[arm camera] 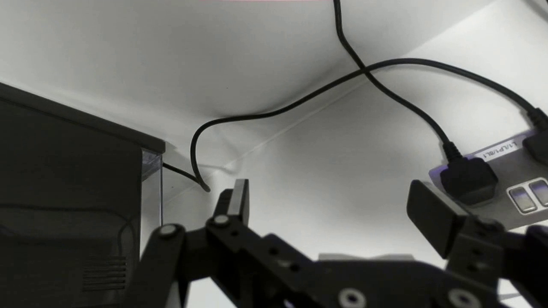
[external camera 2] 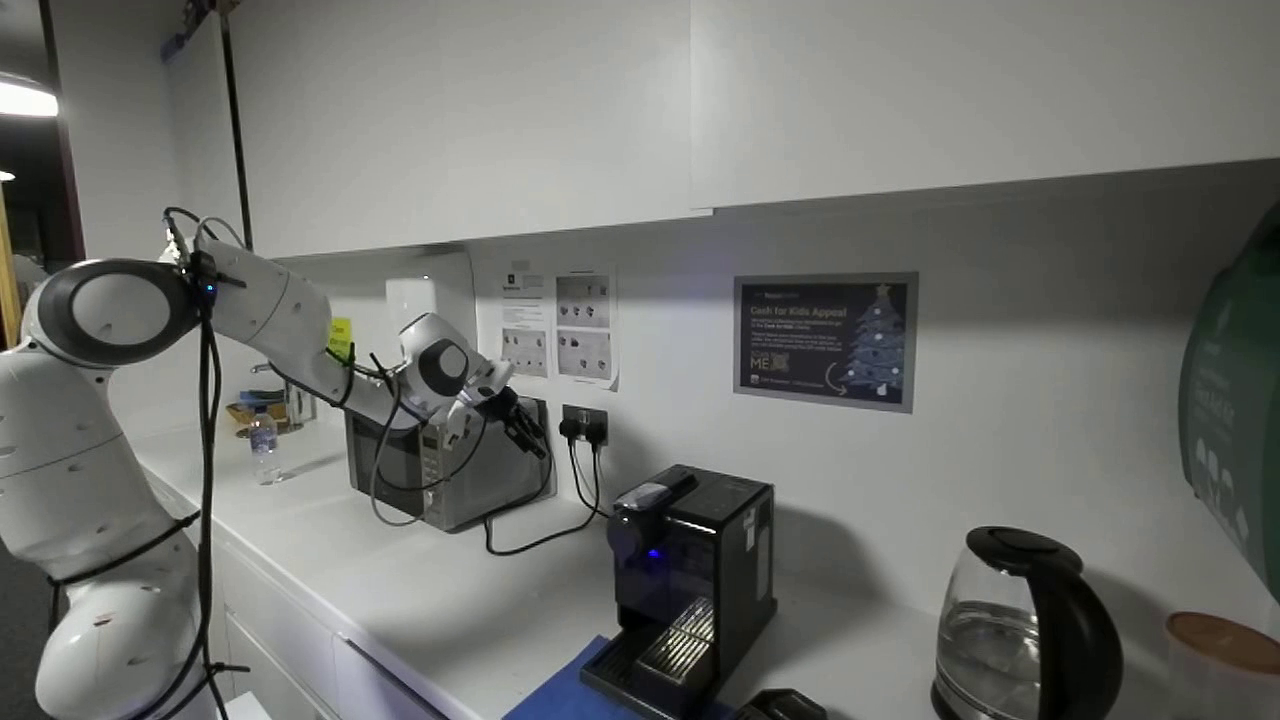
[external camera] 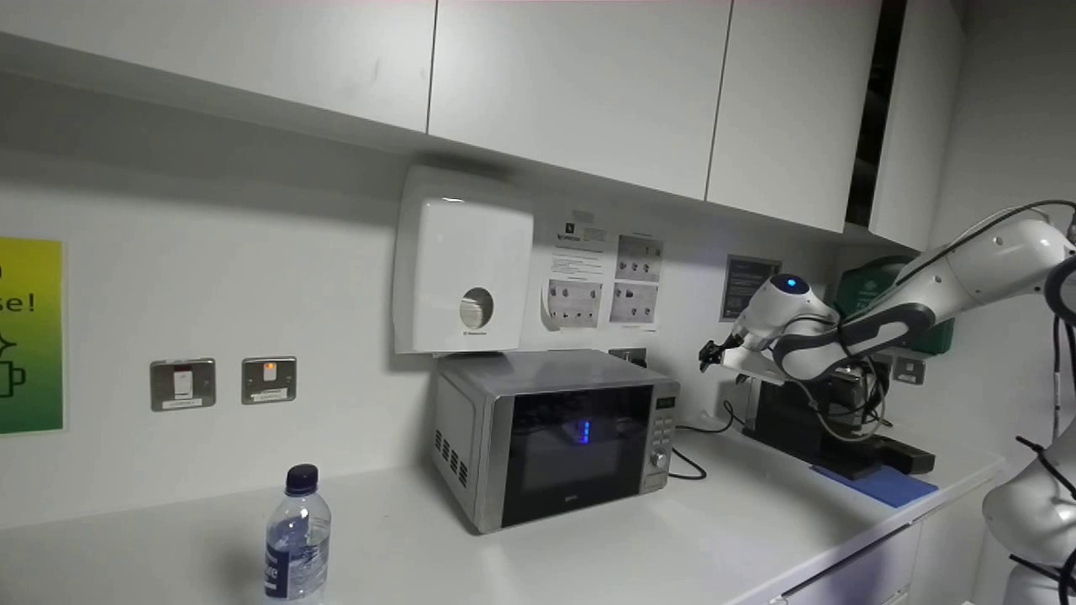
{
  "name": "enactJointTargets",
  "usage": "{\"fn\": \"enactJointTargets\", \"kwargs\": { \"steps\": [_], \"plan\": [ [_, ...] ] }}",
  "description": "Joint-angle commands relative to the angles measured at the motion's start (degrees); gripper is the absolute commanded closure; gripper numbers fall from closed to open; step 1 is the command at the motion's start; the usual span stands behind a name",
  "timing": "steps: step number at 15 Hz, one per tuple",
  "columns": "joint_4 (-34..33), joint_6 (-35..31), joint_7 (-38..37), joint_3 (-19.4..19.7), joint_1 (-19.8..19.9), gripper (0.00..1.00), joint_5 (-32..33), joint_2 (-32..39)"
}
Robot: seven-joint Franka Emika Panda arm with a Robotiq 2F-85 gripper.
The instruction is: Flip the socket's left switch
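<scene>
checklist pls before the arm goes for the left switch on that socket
1. Hand empty: ok, nothing is in its grip.
2. Hand shut, if you mean to press with it: not ok, it stands open.
3. Socket fully in the wrist view: not ok, the right edge cuts it off.
4. Hand lined up with the switches: not ok, there they lie right of its opening.
5. Which switch is left: ok, the right-hand one in the wrist picture, which is upside down.
6. Plugs out of the way: cannot tell, they sit close to the switches.
</scene>
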State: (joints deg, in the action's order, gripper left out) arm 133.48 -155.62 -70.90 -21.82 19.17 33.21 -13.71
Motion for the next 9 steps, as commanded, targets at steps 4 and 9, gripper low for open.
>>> {"fn": "enactJointTargets", "kwargs": {
  "steps": [4,9],
  "plan": [
    [-8.96,0.68,-11.82,-2.17,3.75,0.00,9.08,8.20],
    [-15.47,0.64,-14.50,-1.46,2.42,0.00,10.77,14.77]
  ]
}}
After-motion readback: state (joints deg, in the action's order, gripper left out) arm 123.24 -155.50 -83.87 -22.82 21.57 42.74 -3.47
